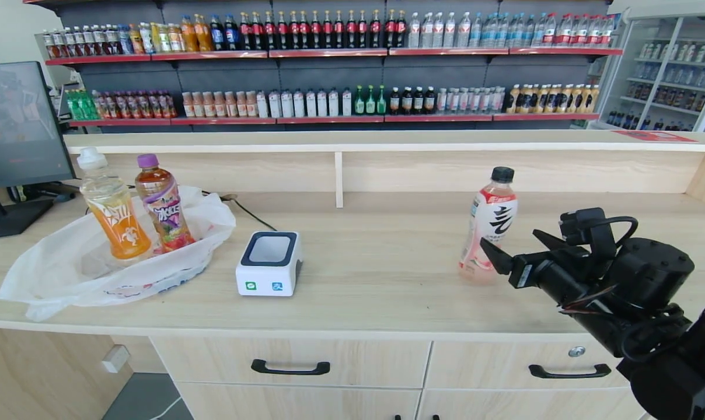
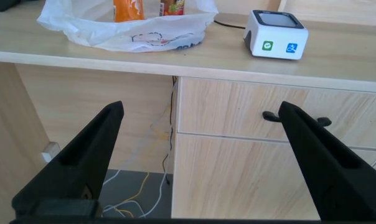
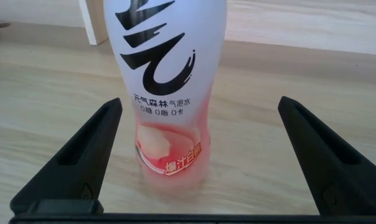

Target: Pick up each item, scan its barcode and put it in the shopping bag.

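Observation:
A pink drink bottle (image 1: 488,224) with a black cap stands upright on the right half of the counter. My right gripper (image 1: 513,245) is open just to its right, fingers pointing at its lower half. In the right wrist view the bottle (image 3: 169,87) stands just beyond the gripper (image 3: 200,109), left of the middle of the gap between its spread fingers and untouched. The white scanner (image 1: 269,262) sits mid-counter. The white shopping bag (image 1: 66,274) lies at the left with an orange bottle (image 1: 110,213) and a purple-capped bottle (image 1: 161,204) standing in it. My left gripper (image 2: 200,149) is open and holds nothing, below counter height and facing the cabinet front.
A monitor (image 1: 14,134) stands at the far left behind the bag. A raised ledge (image 1: 387,143) runs along the back of the counter, with a divider (image 1: 338,178) under it. A cable (image 1: 253,216) trails behind the scanner. Drawers with black handles (image 1: 290,367) are below.

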